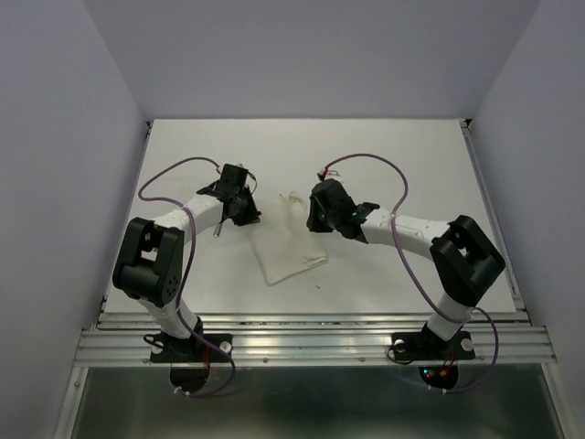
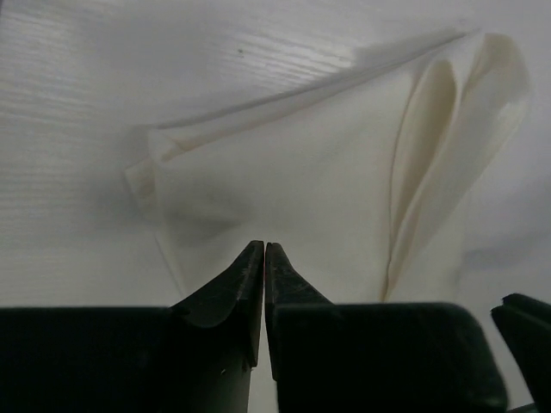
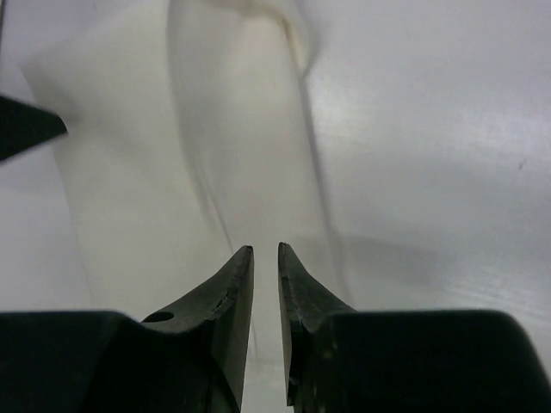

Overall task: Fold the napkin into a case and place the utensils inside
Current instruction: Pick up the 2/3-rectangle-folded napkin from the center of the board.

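In the top view, the napkin (image 1: 291, 247) is lying near the middle of the white table (image 1: 411, 165), loosely folded over itself, with a rumpled end pointing toward the top of the frame and a wider flat end toward the bottom. The left gripper (image 1: 247, 213) is hanging at the napkin's upper left edge and the right gripper (image 1: 316, 222) at its upper right edge, both arms reaching in from the lower corners; from here I cannot tell how the fingers are standing. In the left wrist view, the left gripper (image 2: 263, 254) is sitting low over the napkin (image 2: 318, 189), its fingers parted by only a hairline slit, with nothing seen caught between them; the cloth is filling the centre and right of the frame, a raised fold running down the right side, and the bare table (image 2: 129, 69) is showing at upper left. In the right wrist view, the right gripper (image 3: 265, 254) is showing a narrow but plain gap with nothing in it, and the napkin (image 3: 224, 129) is stretching from the fingertips up to the top left, beside the bare table (image 3: 430, 129) on the right.
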Available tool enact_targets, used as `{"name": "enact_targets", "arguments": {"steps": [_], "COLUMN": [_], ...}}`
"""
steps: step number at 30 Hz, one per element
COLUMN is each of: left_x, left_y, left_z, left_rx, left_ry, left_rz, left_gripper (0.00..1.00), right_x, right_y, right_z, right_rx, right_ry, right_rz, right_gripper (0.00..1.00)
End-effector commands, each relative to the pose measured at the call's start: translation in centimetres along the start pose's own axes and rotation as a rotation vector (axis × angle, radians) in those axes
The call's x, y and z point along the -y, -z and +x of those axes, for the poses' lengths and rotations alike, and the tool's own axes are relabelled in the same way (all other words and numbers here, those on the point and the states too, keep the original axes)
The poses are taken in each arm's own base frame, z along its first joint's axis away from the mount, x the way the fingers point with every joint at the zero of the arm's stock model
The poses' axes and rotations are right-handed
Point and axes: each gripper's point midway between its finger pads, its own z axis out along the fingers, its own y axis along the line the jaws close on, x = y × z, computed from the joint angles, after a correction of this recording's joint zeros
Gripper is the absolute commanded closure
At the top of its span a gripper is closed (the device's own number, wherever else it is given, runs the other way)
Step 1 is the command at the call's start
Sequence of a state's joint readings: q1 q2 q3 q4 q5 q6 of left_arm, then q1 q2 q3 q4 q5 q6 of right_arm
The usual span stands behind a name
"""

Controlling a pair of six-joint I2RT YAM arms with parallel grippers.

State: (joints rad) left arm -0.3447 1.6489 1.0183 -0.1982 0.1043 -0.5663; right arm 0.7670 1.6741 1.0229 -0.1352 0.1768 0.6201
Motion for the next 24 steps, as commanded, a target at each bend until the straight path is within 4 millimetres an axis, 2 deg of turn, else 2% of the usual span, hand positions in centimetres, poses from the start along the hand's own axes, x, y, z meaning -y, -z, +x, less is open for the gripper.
{"name": "enact_targets", "arguments": {"steps": [1,2,5,9,12,15,17,20,24], "left_x": [-0.9,-1.3,-2.0,-2.2,-2.5,-2.1,-1.4,0.4,3.4], "left_y": [0.3,0.1,-0.3,-1.6,-2.7,-3.5,-3.7,-3.5,-3.5], "left_z": [0.1,0.6,1.0,1.7,2.4,2.5,2.5,2.2,2.3], "left_rx": [0.029,0.021,0.016,-0.014,-0.044,-0.056,-0.061,-0.049,-0.053], "left_ry": [0.03,0.032,0.03,0.007,-0.01,-0.021,-0.034,-0.057,-0.114], "left_rz": [-0.025,-0.035,-0.056,-0.052,-0.054,-0.033,-0.007,0.045,0.109], "left_gripper": [0.85,0.85,0.86,0.87,0.88,0.89,0.9,0.89,0.89], "right_x": [-0.9,-1.1,-1.5,-1.1,-0.3,1.0,2.1,3.2,3.7], "right_y": [-2.1,-3.2,-4.9,-7.8,-8.2,-7.4,-6.1,-4.1,-1.6], "right_z": [-3.7,-4.2,-4.1,-2.0,-0.6,0.7,1.7,3.6,6.0], "right_rx": [0.063,0.061,0.041,-0.025,-0.053,-0.064,-0.072,-0.097,-0.142], "right_ry": [0.091,0.093,0.117,0.118,0.087,0.054,0.026,-0.021,-0.049], "right_rz": [0.011,0.01,0.007,0.018,0.04,0.072,0.093,0.094,0.06], "right_gripper": [0.76,0.76,0.76,0.77,0.78,0.79,0.79,0.79,0.8]}}
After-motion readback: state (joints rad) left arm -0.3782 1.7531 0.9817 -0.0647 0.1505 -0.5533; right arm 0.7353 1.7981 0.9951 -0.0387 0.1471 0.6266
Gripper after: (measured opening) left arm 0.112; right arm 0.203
